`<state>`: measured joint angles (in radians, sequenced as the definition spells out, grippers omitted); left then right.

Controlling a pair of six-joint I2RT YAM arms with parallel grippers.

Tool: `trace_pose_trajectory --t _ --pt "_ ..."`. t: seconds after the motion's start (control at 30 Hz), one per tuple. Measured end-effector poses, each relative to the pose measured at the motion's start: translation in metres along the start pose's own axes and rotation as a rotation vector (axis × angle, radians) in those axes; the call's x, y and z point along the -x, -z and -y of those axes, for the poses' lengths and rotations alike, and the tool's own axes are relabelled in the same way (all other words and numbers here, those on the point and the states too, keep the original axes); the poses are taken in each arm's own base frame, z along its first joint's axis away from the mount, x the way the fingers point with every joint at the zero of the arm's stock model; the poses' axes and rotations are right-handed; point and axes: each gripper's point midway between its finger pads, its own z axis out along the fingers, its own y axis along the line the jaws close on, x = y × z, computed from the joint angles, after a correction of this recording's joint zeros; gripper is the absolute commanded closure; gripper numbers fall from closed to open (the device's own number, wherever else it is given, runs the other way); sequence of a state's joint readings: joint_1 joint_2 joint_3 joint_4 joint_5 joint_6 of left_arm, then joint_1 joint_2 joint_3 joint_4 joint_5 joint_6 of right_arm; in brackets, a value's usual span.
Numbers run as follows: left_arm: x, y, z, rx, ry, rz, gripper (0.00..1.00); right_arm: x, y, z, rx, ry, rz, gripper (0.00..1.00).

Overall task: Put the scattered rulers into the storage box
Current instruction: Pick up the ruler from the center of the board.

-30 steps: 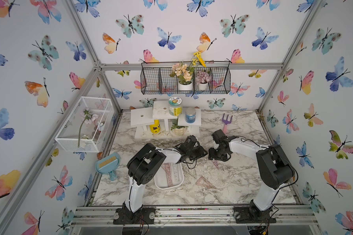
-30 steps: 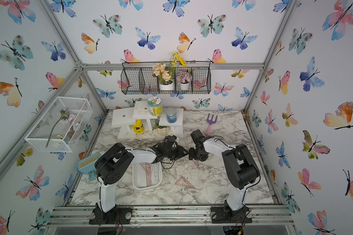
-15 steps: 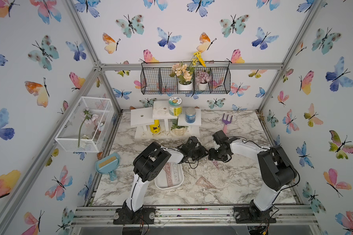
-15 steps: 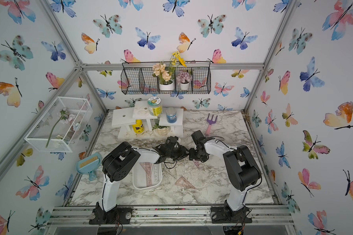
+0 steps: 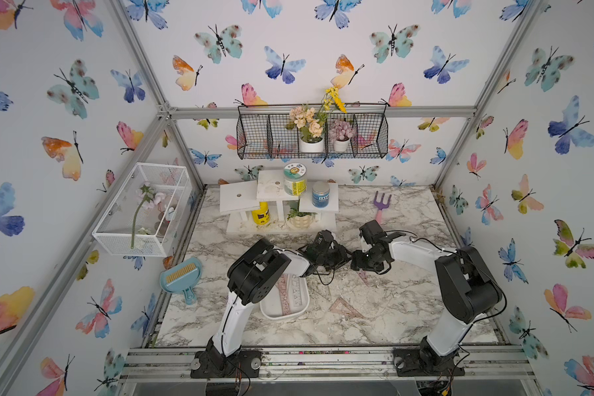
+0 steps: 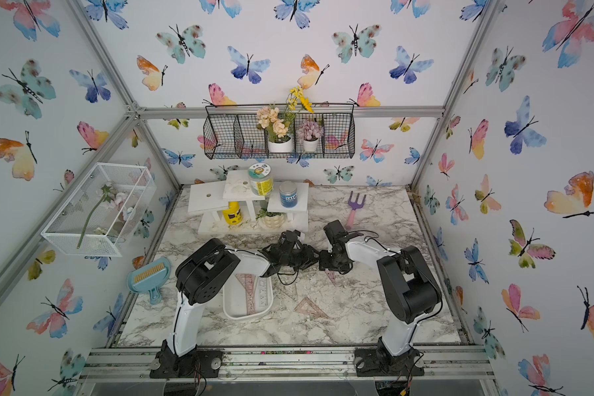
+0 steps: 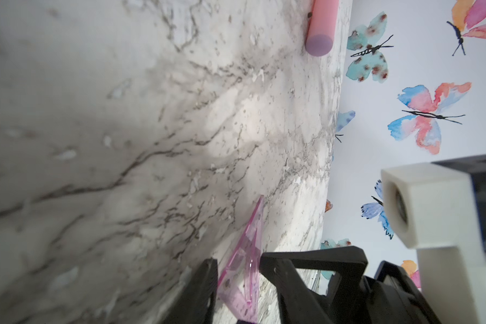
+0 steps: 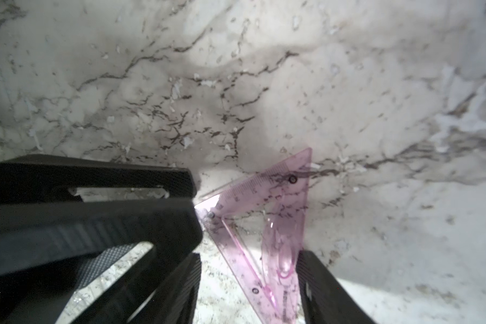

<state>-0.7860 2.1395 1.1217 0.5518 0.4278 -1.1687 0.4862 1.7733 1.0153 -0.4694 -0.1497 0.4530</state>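
set square (image 8: 285, 218): judged light, stiff, slippery; best pinched at a corner
left pincer (image 7: 240, 283): astride its corner, hold cannot be told
right pincer (image 8: 251, 280): astride its edges, hold cannot be told

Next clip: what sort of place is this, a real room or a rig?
Most likely a staged robot test booth, not a lived-in room: an aluminium frame holds butterfly-wallpaper walls around a marble-look tabletop, and the left arm and right arm are bolted to a front rail.

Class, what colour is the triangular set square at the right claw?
The set square is transparent pink, clearest in the right wrist view.
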Motion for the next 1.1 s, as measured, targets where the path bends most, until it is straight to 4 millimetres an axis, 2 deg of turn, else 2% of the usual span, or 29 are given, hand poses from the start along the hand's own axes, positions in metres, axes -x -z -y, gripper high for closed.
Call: trace_pose_trajectory --t 1.1 --pt "-0.016 0.012 -0.003 -0.102 0.133 0.004 0.58 -0.004 -0.003 0.0 0.076 0.02 0.03 0.4"
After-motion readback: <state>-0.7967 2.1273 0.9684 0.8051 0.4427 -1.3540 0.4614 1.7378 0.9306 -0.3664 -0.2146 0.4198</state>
